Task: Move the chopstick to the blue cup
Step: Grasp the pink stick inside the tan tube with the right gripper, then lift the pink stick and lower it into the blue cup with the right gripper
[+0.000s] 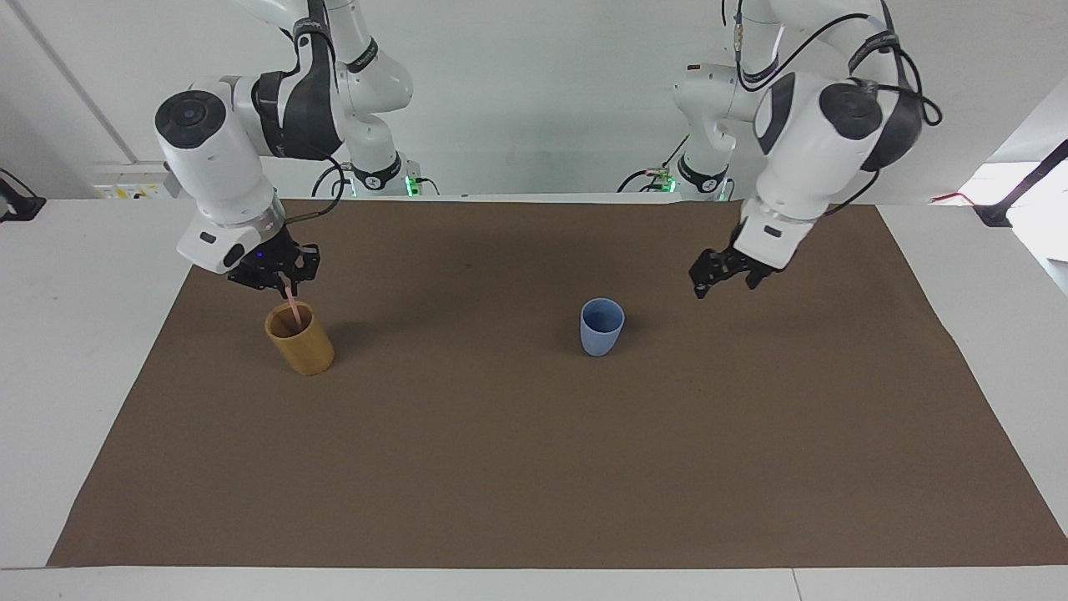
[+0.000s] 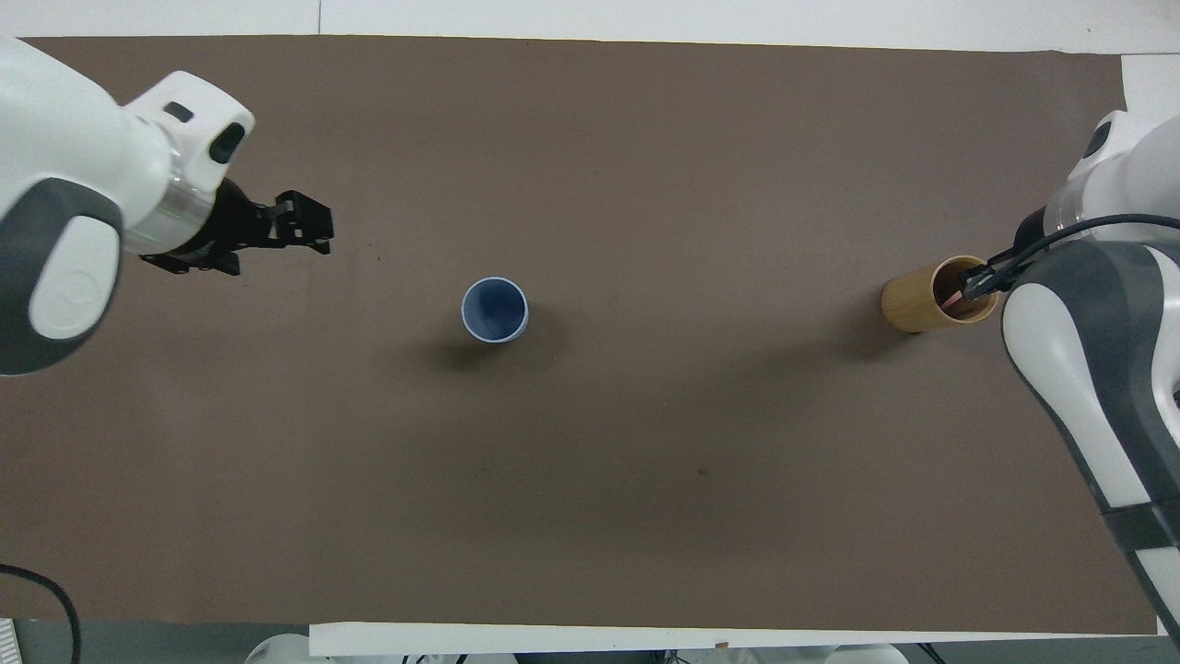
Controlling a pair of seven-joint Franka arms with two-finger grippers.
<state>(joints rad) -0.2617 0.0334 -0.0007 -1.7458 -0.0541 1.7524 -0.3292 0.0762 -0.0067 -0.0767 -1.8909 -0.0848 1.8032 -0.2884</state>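
Observation:
The pale pink chopstick [image 1: 292, 304] stands slanted in the tan wooden cup [image 1: 299, 339], its lower end inside the cup. My right gripper [image 1: 277, 280] is just above that cup's rim, shut on the chopstick's upper end. In the overhead view the right arm hides part of this gripper, and the tan cup [image 2: 933, 296] shows beside it. The blue cup [image 1: 602, 326] stands upright mid-mat with nothing in it [image 2: 495, 310]. My left gripper [image 1: 724, 280] [image 2: 312, 224] hangs open and holds nothing, in the air over the mat toward the left arm's end, apart from the blue cup.
A brown mat [image 1: 534, 467] covers most of the white table [image 1: 75, 351]. Only the two cups stand on it, the tan one toward the right arm's end. Both arm bases are at the mat's edge nearest the robots.

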